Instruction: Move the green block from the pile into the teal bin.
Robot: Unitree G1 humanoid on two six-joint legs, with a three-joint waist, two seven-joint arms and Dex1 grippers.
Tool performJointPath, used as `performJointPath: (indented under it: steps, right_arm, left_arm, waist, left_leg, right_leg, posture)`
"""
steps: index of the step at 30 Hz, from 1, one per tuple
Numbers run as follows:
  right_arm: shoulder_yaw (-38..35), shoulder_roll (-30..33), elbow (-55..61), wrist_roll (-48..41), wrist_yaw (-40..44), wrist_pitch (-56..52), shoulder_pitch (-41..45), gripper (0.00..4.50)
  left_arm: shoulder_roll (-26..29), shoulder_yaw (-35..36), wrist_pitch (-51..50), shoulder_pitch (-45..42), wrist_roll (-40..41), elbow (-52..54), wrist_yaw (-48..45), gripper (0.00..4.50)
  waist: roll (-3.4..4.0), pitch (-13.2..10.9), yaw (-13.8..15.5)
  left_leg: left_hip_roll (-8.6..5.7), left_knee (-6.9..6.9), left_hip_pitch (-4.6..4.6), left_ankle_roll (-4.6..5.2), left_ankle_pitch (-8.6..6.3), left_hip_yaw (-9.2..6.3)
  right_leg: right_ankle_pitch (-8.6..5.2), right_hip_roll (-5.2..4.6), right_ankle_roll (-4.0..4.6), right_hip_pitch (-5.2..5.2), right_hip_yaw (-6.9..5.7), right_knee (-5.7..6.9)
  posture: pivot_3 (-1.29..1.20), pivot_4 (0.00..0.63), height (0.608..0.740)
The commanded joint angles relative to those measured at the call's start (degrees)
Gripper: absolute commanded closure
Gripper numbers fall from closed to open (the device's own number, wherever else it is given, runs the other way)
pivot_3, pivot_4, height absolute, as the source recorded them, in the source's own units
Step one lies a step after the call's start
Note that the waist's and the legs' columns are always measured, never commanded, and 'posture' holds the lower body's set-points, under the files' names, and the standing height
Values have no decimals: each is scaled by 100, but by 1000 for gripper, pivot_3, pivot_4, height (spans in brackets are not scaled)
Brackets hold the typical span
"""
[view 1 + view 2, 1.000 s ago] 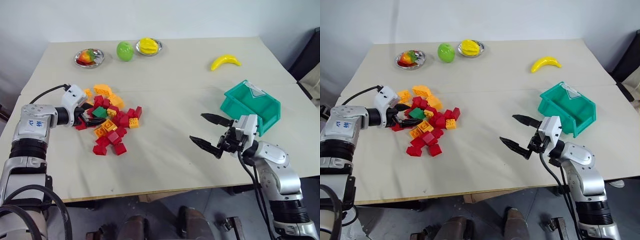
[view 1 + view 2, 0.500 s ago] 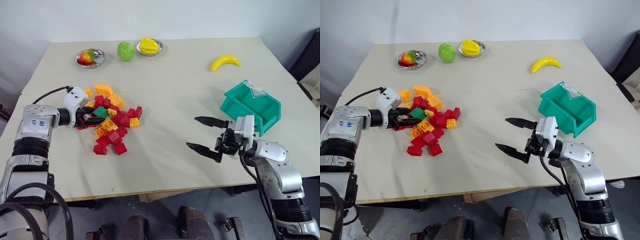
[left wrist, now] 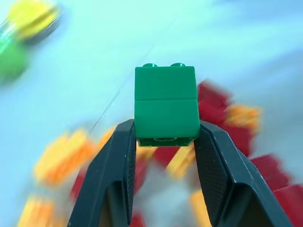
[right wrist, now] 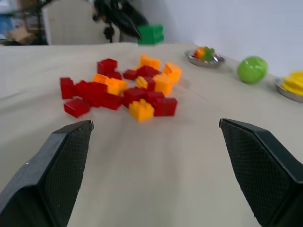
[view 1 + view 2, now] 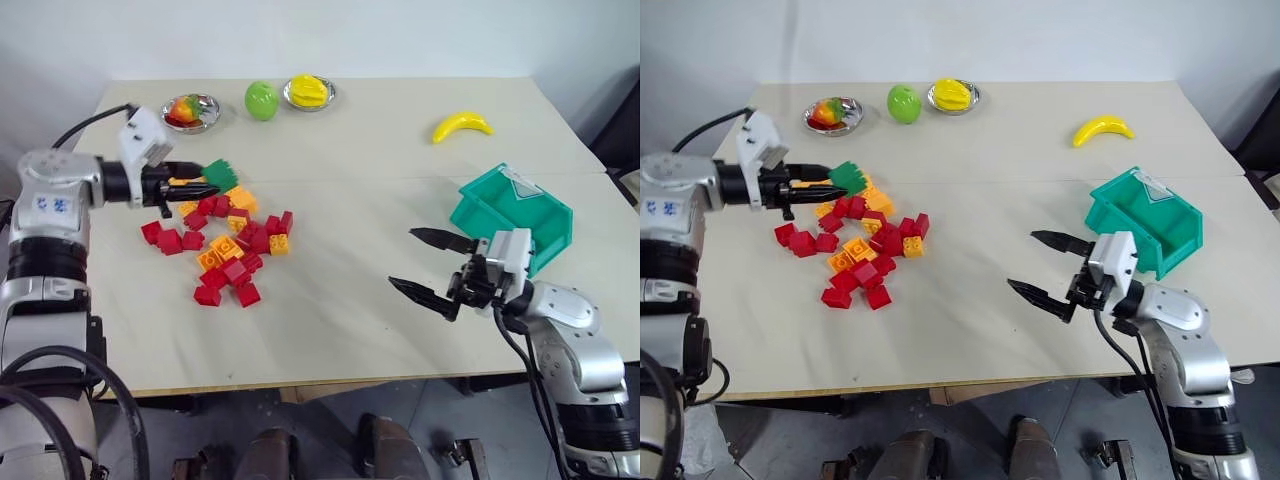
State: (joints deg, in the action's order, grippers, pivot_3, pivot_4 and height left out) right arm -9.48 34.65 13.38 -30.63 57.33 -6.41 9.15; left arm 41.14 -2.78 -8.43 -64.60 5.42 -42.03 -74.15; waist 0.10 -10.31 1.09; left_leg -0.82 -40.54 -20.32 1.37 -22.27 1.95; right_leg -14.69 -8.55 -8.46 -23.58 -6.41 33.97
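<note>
The green block (image 5: 220, 174) hangs in the air above the far left edge of the pile (image 5: 226, 243), with my left gripper (image 5: 201, 181) shut on it. In the left wrist view the green block (image 3: 165, 104) sits pinched between both black fingers (image 3: 116, 172), studs pointing away. The pile of red, orange and yellow bricks lies on the table's left half. The teal bin (image 5: 514, 214) stands at the right, its open side facing up and left. Just in front of the bin, my right gripper (image 5: 430, 265) hovers open with nothing between its fingers.
Along the far edge stand a metal bowl with a colourful fruit (image 5: 190, 110), a round green fruit (image 5: 261, 100) and a bowl with a yellow fruit (image 5: 309, 91). A banana (image 5: 461, 125) lies at the far right. Bare tabletop (image 5: 350, 230) separates pile and bin.
My left gripper closed on the green block and lifted it up out of the pile, towards the far side. A few bricks shifted. The right gripper stayed open, nearly still.
</note>
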Motion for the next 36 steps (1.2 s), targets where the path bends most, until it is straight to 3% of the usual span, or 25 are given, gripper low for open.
performJointPath:
  steps: [1, 6, 9, 13, 17, 21, 23, 28, 31, 36]
  right_arm:
    - [-510, 218, 389, -71, -178, 8, -307, 0]
    - [-1349, 474, 615, -115, -320, -18, -1214, 0]
    - [-1690, 429, 947, -169, -499, -121, -1794, 0]
    - [-1868, 247, 1576, -230, -875, -281, -2389, 0]
    - [-1918, 34, 1946, -224, -1125, -282, -2777, 0]
    - [-1927, 28, 1976, -234, -1202, -292, -2876, 0]
    - [-1994, 74, 1917, -215, -1154, -264, -2945, 0]
    - [-2310, 289, 1641, -248, -902, -269, -3106, 0]
    - [-2377, 659, 1166, -425, -544, -565, -3017, 0]
    - [-1693, 1247, 534, -284, -74, -735, -2006, 0]
  left_arm:
    - [-869, -470, -158, -375, 110, 320, -390, 3066]
    - [-2360, -1350, 785, -586, -524, -573, -468, 3066]
    - [-3080, -1508, 1220, -737, -821, -1421, 211, 3066]
    - [-3544, -1786, 1812, -784, -1340, -2234, 777, 3066]
    - [-3863, -1325, 1841, -809, -979, -2442, 775, 1775]
    - [-3714, -1133, 2053, -843, -1021, -2463, 844, 552]
    - [-3508, -688, 2264, -810, -615, -2387, 481, 13]
    - [-2702, 81, 2918, -289, 88, -1954, -350, 13]
    - [-1921, 664, 2932, 470, 537, -1218, -276, 13]
    - [-1040, 1129, 1616, 2134, 1213, 1079, -108, 13]
  waist:
    - [0, 0, 61]
    - [-1, -1, 89]
    - [-2, -2, 21]
    - [-3, -2, 21]
    - [-3, -3, 50]
    - [-3, -2, 64]
    - [-3, -2, 63]
    - [2, 1, 16]
    - [4, 2, -19]
    - [4, -1, -45]
  left_leg:
    - [0, -9, -2, 1, -1, -1]
    - [-2, -37, -15, 19, -11, 6]
    - [0, -31, -13, 24, -13, 17]
    - [2, -26, -7, 30, -16, 25]
    - [2, -39, -10, 37, -20, 26]
    - [-1, -50, -12, 49, -27, 27]
    - [-1, -49, -12, 50, -28, 27]
    - [2, -44, -9, 49, -28, 30]
    - [4, -42, 1, 49, -28, 36]
    - [10, -47, 3, 47, -30, 16]
  right_leg:
    - [2, 0, -3, 4, -1, -1]
    - [11, 0, -19, 11, 0, -12]
    - [11, 1, -19, 5, 4, -14]
    - [11, 1, -18, 4, 10, -14]
    - [12, -1, -19, 4, 14, -13]
    - [18, -4, -26, 8, 21, -16]
    - [18, -4, -26, 7, 21, -16]
    - [18, -3, -25, 4, 21, -15]
    - [18, -3, -25, 7, 25, -13]
    - [21, -2, -24, 9, 31, -12]
  posture:
    - [0, 150, 740]
    - [0, 150, 740]
    - [0, 150, 740]
    - [0, 150, 740]
    - [0, 150, 740]
    - [0, 150, 740]
    - [0, 150, 740]
    - [0, 150, 740]
    - [0, 150, 740]
    - [0, 150, 740]
